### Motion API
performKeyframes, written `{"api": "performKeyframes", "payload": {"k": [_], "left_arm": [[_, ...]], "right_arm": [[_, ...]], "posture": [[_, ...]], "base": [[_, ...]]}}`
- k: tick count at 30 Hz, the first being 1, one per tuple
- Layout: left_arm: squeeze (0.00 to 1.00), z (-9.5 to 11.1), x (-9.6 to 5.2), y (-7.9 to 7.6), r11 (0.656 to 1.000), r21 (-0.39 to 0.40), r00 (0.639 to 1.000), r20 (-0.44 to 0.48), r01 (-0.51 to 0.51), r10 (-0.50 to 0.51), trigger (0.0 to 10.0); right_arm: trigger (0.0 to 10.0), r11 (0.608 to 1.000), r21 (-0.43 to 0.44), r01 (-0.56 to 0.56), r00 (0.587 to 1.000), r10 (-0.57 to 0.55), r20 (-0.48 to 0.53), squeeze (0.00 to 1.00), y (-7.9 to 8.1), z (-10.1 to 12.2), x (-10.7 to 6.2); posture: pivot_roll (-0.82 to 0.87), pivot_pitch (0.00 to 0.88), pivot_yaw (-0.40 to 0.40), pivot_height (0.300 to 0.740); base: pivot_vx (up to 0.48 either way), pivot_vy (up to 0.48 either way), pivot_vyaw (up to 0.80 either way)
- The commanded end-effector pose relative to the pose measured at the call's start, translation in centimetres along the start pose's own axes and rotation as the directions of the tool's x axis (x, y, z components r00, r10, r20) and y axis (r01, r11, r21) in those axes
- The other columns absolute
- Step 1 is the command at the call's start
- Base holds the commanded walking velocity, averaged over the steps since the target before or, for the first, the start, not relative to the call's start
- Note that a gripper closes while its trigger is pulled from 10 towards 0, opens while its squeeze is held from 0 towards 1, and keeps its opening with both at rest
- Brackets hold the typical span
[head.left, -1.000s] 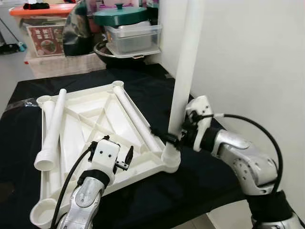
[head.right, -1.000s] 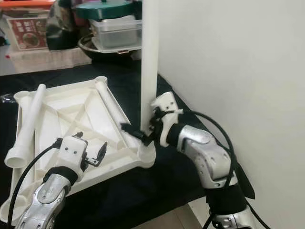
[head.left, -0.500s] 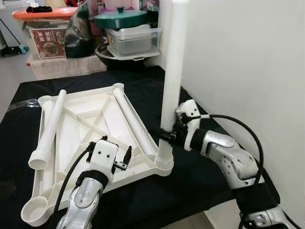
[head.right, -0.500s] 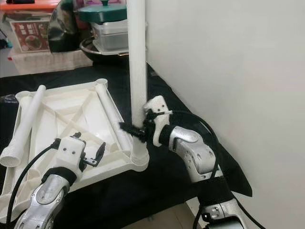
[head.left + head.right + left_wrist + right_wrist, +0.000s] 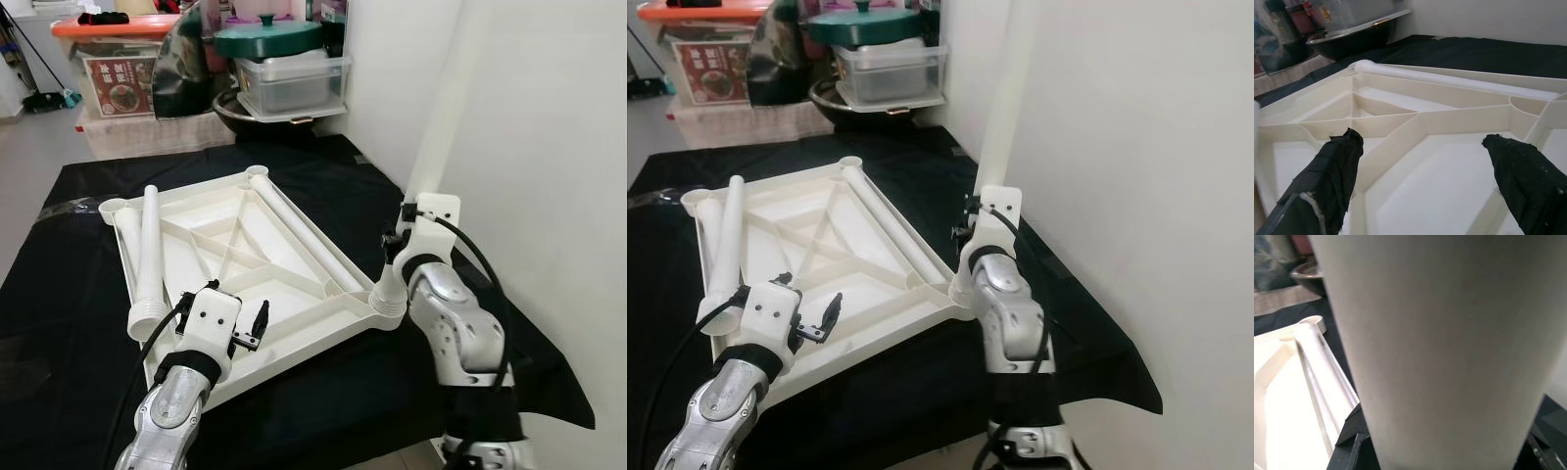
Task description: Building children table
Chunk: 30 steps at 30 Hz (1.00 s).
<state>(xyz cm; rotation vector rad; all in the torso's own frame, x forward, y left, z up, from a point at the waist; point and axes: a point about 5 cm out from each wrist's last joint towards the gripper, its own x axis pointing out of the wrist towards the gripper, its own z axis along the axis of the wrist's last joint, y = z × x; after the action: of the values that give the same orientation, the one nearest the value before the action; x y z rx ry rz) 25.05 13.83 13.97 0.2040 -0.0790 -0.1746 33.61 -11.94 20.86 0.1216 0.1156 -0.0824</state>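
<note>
The white tabletop lies upside down on the black cloth. A white table leg stands in its near right corner socket, leaning slightly to the right. My right gripper is shut on that leg low down, just above the socket; the same leg looms close between the black fingers. My left gripper hovers open over the near edge of the tabletop, its fingers spread above the ribbed underside. Two loose legs lie along the left side and another along the right rib.
Plastic boxes, a teal lid and a black wok crowd the back of the table. A white wall rises close on the right. The black cloth hangs over the table's near edge.
The camera has shifted. My right arm has swung round the leg while still holding it, and the leg now leans more to the right. The left gripper has stayed open over the near edge.
</note>
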Motion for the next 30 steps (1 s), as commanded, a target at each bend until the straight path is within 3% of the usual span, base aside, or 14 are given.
{"api": "performKeyframes", "payload": {"k": [1,4,5,9,10,12,16,17,18,24,26,27,28,30], "left_arm": [[0.00,-0.1,0.0,-0.1,1.000,0.013,1.000,-0.008,0.007,-0.007,10.0],[0.00,-0.1,0.0,-0.1,1.000,0.013,1.000,-0.008,0.007,-0.006,10.0],[0.00,-0.2,0.1,-0.1,1.000,0.012,1.000,-0.008,0.006,-0.006,10.0],[0.00,-0.2,0.1,-0.1,1.000,0.011,1.000,-0.007,0.006,-0.006,10.0],[0.00,-0.2,0.1,-0.1,1.000,0.009,1.000,-0.007,0.006,-0.006,10.0],[0.00,-0.2,0.1,-0.2,1.000,0.009,1.000,-0.007,0.006,-0.006,10.0],[0.00,-0.3,0.2,-0.2,1.000,0.009,1.000,-0.006,0.009,-0.009,10.0],[0.00,-0.3,0.3,-0.2,1.000,0.009,1.000,-0.006,0.012,-0.012,10.0],[0.00,-0.3,0.3,-0.2,1.000,0.009,1.000,-0.006,0.013,-0.013,10.0],[0.00,-0.2,0.3,-0.2,1.000,0.012,1.000,-0.003,0.011,-0.011,10.0],[0.00,-0.2,0.3,-0.2,1.000,0.013,1.000,-0.003,0.010,-0.010,10.0],[0.00,-0.2,0.3,-0.1,1.000,0.015,1.000,-0.003,0.007,-0.007,10.0],[0.00,-0.2,0.3,-0.1,1.000,0.016,1.000,-0.003,0.005,-0.005,10.0],[0.00,-0.2,0.3,-0.1,1.000,0.017,1.000,-0.003,0.005,-0.004,10.0]], "right_arm": [[10.0,0.998,0.042,-0.042,0.998,0.044,-0.037,0.00,1.5,0.4,-0.3],[10.0,0.997,0.045,-0.057,0.997,0.059,-0.043,0.00,2.0,0.5,-0.5],[10.0,0.987,0.098,-0.131,0.991,0.132,-0.001,1.00,2.3,1.0,-0.8],[10.0,0.956,0.123,-0.265,0.964,0.259,0.063,1.00,2.6,1.9,-1.2],[10.0,0.914,0.052,-0.402,0.914,0.397,0.078,0.00,2.3,2.5,-1.4],[10.0,0.811,0.028,-0.585,0.810,0.581,0.078,0.00,1.9,2.8,-2.1],[10.0,0.674,-0.022,-0.738,0.672,0.738,0.053,0.00,1.7,2.6,-3.4],[10.0,0.523,-0.063,-0.850,0.523,0.852,0.010,0.00,1.9,1.7,-4.8],[10.0,0.480,-0.073,-0.874,0.482,0.876,-0.002,0.00,2.0,1.4,-5.2],[10.0,0.333,-0.081,-0.939,0.338,0.939,-0.063,0.00,3.2,-0.6,-6.3],[10.0,0.318,-0.084,-0.944,0.324,0.943,-0.071,0.00,3.6,-0.9,-6.4],[9.4,0.320,-0.081,-0.944,0.325,0.943,-0.075,0.00,4.0,-1.1,-6.2],[5.0,0.331,-0.079,-0.940,0.337,0.939,-0.076,0.00,4.2,-1.3,-5.8],[5.0,0.340,-0.076,-0.937,0.346,0.935,-0.076,0.00,4.2,-1.4,-5.5]], "posture": [[0.07,0.000,-0.025,0.740],[0.07,0.000,-0.025,0.740],[0.07,0.000,-0.028,0.740],[0.07,0.000,-0.030,0.740],[0.07,0.000,-0.030,0.740],[0.07,0.000,-0.028,0.740],[0.07,0.000,-0.028,0.740],[0.07,0.000,-0.027,0.740],[0.07,0.000,-0.027,0.740],[0.09,0.000,-0.042,0.740],[0.09,0.000,-0.042,0.740],[0.10,0.000,-0.044,0.740],[0.10,0.000,-0.046,0.740],[0.10,0.000,-0.047,0.740]], "base": [[0.000,0.000,0.00],[0.000,0.000,0.00],[0.000,0.000,0.00],[0.000,0.000,0.00],[0.000,0.000,0.00],[0.000,0.000,0.00],[0.000,0.000,0.00],[0.000,0.000,0.00],[0.000,0.000,0.00],[0.000,0.000,0.00],[0.000,0.000,0.00],[0.000,0.000,0.00],[0.000,0.000,0.00],[0.000,0.000,0.00]]}}
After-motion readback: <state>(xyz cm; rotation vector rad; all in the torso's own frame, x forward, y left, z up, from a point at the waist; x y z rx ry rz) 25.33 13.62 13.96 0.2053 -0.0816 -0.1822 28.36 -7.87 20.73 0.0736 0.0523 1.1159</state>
